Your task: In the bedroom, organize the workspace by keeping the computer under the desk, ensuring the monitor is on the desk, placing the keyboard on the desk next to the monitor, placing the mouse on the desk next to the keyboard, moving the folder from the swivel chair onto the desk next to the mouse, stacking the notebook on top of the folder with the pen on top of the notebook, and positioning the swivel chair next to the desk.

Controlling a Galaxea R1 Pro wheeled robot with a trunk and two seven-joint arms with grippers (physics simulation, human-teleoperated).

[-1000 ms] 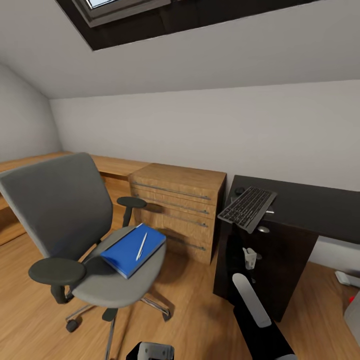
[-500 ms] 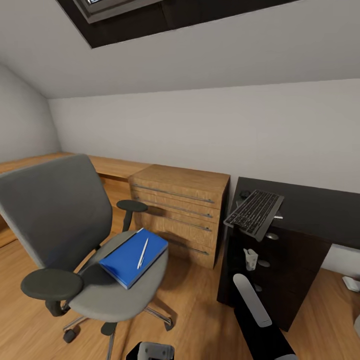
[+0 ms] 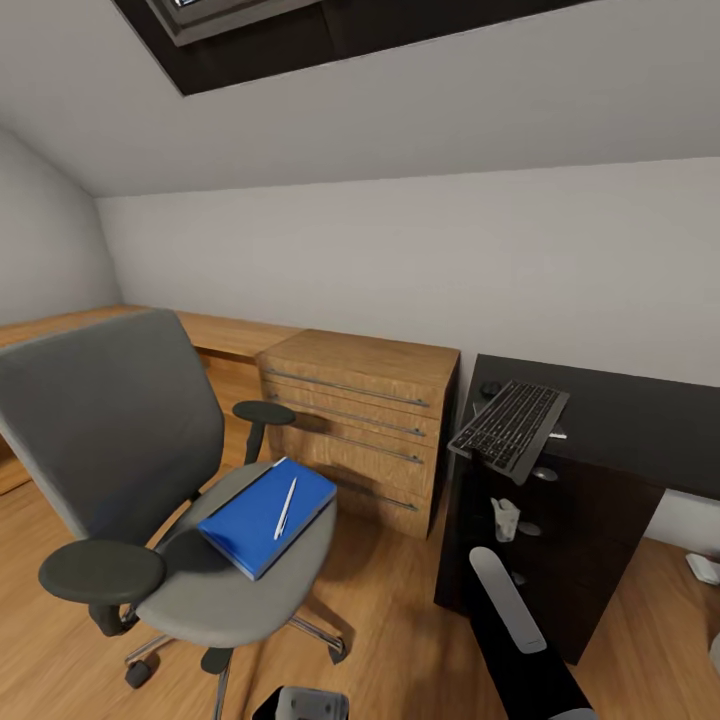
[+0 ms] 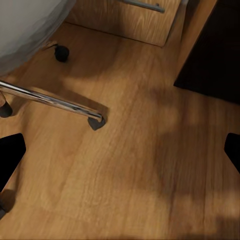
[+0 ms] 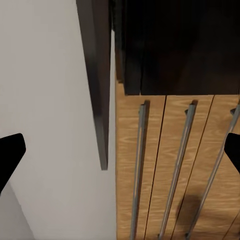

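Two pincers (image 4: 120, 150) (image 5: 120, 150) spread wide, empty. Folder (image 3: 262, 512) on chair (image 3: 240, 570) seat, pen (image 3: 286, 507) atop: stiff, light; likely best pinched at overhanging edge, kept level.

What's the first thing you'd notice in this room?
Probably the bright blue folder lying on the seat of the grey swivel chair, with a slim pen resting on top of it. Next, the black keyboard sits tilted at the corner of the black desk, poking out over its edge.

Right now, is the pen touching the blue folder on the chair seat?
Touching. The head view shows the pen lying flat along the top of the folder, which rests on the swivel chair seat.
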